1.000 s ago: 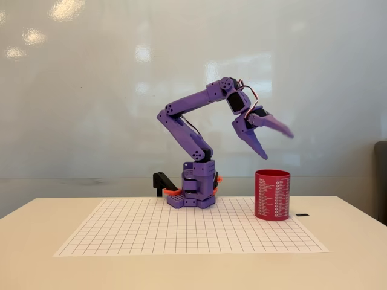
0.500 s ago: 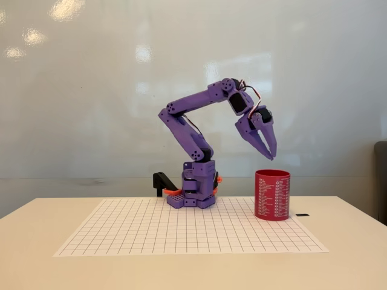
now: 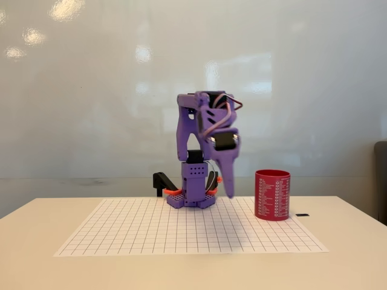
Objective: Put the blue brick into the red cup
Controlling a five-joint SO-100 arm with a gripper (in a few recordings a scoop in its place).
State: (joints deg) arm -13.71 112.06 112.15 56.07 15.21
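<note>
Hanging fingers-down w/ nothing seen in it, claw [image 3: 230, 192] looks closed, left of red cup [image 3: 272, 194].

Red cup [image 3: 272, 194] upright on table

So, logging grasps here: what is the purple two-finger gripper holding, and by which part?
Nothing shows between the purple gripper's fingers; they look shut and point down.

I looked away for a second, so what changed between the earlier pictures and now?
The gripper closed from wide open above the red cup, then the arm swung left in the fixed view, away from the cup, and now points down near its base. The cup and grid sheet stayed put. No brick is visible.
</note>
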